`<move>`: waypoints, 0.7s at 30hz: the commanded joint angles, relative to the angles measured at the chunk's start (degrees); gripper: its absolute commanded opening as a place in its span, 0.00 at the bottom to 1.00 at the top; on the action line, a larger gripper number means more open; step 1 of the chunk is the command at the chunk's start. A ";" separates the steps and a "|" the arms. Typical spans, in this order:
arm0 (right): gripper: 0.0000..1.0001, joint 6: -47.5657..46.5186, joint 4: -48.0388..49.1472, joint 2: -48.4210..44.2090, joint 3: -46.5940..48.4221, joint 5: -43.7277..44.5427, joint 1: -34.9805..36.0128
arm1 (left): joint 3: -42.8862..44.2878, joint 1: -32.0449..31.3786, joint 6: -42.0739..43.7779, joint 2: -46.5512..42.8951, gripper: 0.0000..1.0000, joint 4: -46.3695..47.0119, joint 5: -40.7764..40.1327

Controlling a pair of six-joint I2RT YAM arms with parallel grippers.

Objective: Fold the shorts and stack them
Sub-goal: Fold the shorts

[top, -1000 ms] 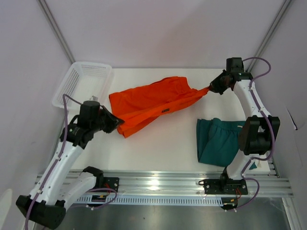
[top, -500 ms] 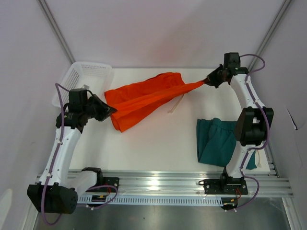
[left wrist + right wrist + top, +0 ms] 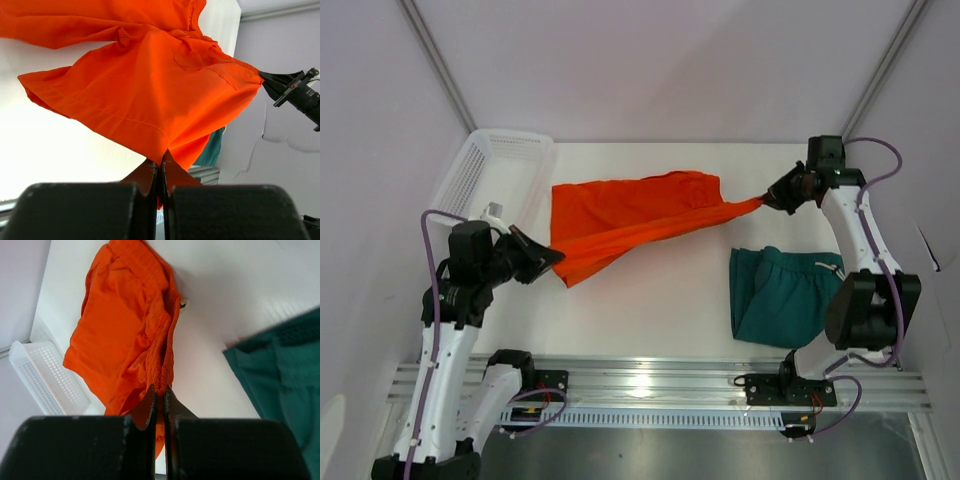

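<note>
The orange shorts [image 3: 630,215] hang stretched above the table between both grippers. My left gripper [image 3: 556,256] is shut on a leg hem at the left end [image 3: 162,152]. At the right end my right gripper [image 3: 767,198] is shut on the gathered waistband [image 3: 161,389]. The orange shorts [image 3: 150,85] spread wide in the left wrist view and hang as a long drape [image 3: 125,335] in the right wrist view. The teal-green shorts [image 3: 780,295] lie folded on the table at the right, also seen in the right wrist view [image 3: 280,370].
A white mesh basket [image 3: 490,185] stands at the table's back left corner, close behind the left arm [image 3: 470,270]. The right arm [image 3: 865,290] rises over the teal-green shorts. Walls close in on both sides.
Both grippers have shifted, the left one slightly to the left and the right one to the right and nearer. The orange shorts moved with them and stay stretched.
</note>
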 commanded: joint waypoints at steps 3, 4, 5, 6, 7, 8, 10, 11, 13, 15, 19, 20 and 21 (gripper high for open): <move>0.00 -2.94 -2.86 -12.26 -6.45 5.98 -3.18 | -2.14 -4.72 -2.22 -5.25 0.00 -3.40 -1.43; 0.00 -3.12 -2.69 -13.42 -8.46 5.98 -3.45 | -2.23 -6.12 -2.75 -5.34 0.00 -3.58 -1.69; 0.00 -3.21 -2.77 -14.30 -9.26 5.81 -4.06 | -2.23 -6.57 -2.75 -5.26 0.00 -3.23 -2.30; 0.00 -3.30 -2.69 -15.18 -9.62 5.54 -4.24 | -1.88 -6.83 -2.49 -4.74 0.00 -3.23 -2.83; 0.00 -3.21 -2.69 -15.10 -9.53 5.63 -4.33 | -0.31 -6.84 -1.36 -3.86 0.00 -3.23 -3.53; 0.00 -2.86 -2.86 -14.84 -9.10 5.72 -4.59 | 0.40 -6.75 -0.65 -1.24 0.00 -3.14 -4.58; 0.00 -2.68 -3.39 -12.73 -7.78 5.63 -4.68 | 2.77 -6.75 0.84 2.54 0.00 -1.92 -4.59; 0.00 -2.07 -3.65 -11.85 -5.86 5.72 -4.77 | 4.61 -6.66 1.29 4.74 0.00 -1.12 -4.33; 0.00 -1.54 -3.83 -9.04 -4.09 5.54 -4.77 | 7.60 -6.14 2.42 10.63 0.00 -0.33 -4.24; 0.00 -0.67 -4.18 -5.98 -1.02 5.72 -4.77 | 11.03 -5.00 2.87 15.19 0.00 0.90 -4.60; 0.00 0.66 -4.09 -0.79 3.55 5.54 -4.77 | 15.69 -3.24 3.75 21.18 0.00 2.84 -4.15; 0.00 0.83 -4.18 0.45 5.91 5.54 -4.77 | 17.27 -2.97 4.01 22.50 0.00 2.58 -3.81; 0.00 1.01 -4.18 1.68 7.15 5.45 -4.68 | 19.37 -2.62 4.36 23.91 0.00 2.31 -3.54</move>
